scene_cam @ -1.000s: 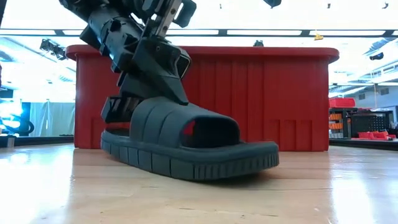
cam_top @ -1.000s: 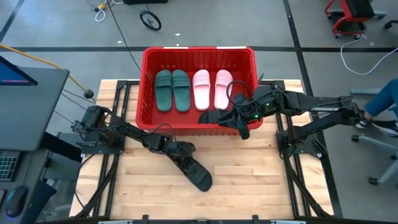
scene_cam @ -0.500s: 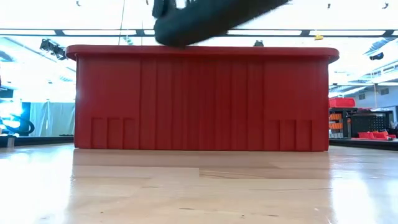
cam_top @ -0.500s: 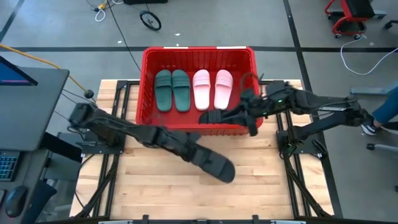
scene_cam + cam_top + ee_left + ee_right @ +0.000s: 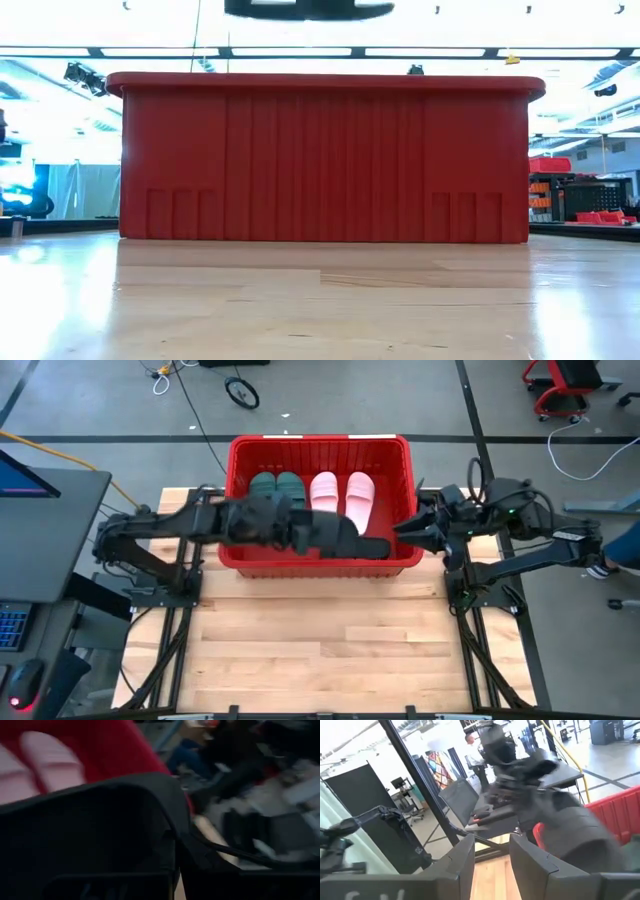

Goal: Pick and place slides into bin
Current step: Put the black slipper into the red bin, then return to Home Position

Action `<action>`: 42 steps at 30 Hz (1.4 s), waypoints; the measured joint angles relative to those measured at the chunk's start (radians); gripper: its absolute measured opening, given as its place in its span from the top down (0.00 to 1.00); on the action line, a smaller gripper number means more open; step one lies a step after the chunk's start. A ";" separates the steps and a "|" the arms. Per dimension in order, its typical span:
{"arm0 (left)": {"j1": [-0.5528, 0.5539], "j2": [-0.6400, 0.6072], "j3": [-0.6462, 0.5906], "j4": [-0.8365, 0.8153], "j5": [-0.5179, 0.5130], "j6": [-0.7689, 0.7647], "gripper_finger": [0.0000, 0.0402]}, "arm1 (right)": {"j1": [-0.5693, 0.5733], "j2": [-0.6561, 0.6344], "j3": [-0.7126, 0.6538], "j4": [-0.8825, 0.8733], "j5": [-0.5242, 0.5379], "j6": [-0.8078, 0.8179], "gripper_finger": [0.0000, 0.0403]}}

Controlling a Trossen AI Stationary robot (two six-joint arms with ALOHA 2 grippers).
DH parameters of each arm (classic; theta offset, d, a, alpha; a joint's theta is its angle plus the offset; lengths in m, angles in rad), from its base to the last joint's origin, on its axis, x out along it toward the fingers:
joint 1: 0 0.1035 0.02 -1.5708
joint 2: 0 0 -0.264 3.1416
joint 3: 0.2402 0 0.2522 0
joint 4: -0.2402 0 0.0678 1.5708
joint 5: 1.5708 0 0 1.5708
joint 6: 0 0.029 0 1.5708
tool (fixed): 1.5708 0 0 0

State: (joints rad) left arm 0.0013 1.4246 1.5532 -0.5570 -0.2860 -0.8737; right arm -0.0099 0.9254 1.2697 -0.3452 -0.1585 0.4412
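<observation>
5 slides, 2 green (image 5: 276, 490), 2 pink (image 5: 343, 500) and 1 black, lie in the bin (image 5: 236, 460). The left gripper (image 5: 300, 532) clamps a black slide (image 5: 345, 542) above the bin's near wall. The right gripper (image 5: 408, 531), fingers apart and empty, waits beside the bin. The other black slide lies inside, along the near wall.

A robotics lab: concrete floor (image 5: 100, 410), ceiling strip lights (image 5: 430, 51).

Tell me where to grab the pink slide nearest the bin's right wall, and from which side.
Pinch its wide strap from straight above, probably. The pink slide lies flat, strap up, in the bin, whose walls block sideways approaches; the raised strap offers an edge to close on.
</observation>
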 joint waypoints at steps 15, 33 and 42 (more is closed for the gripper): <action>0.323 0.002 -0.489 0.216 0.273 -0.153 0.98 | 0.001 -0.003 0.000 -0.096 -0.005 -0.001 0.68; 0.409 0.001 -0.749 0.266 0.307 -0.163 0.66 | -0.001 -0.003 0.000 -0.096 -0.004 -0.103 0.68; 0.477 0.001 -0.671 0.150 0.307 -0.216 0.44 | -0.001 -0.003 0.000 -0.096 -0.003 -0.102 0.68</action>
State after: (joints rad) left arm 0.4781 1.4258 0.8818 -0.4069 0.0212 -1.0900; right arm -0.0109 0.9226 1.2701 -0.4416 -0.1619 0.3389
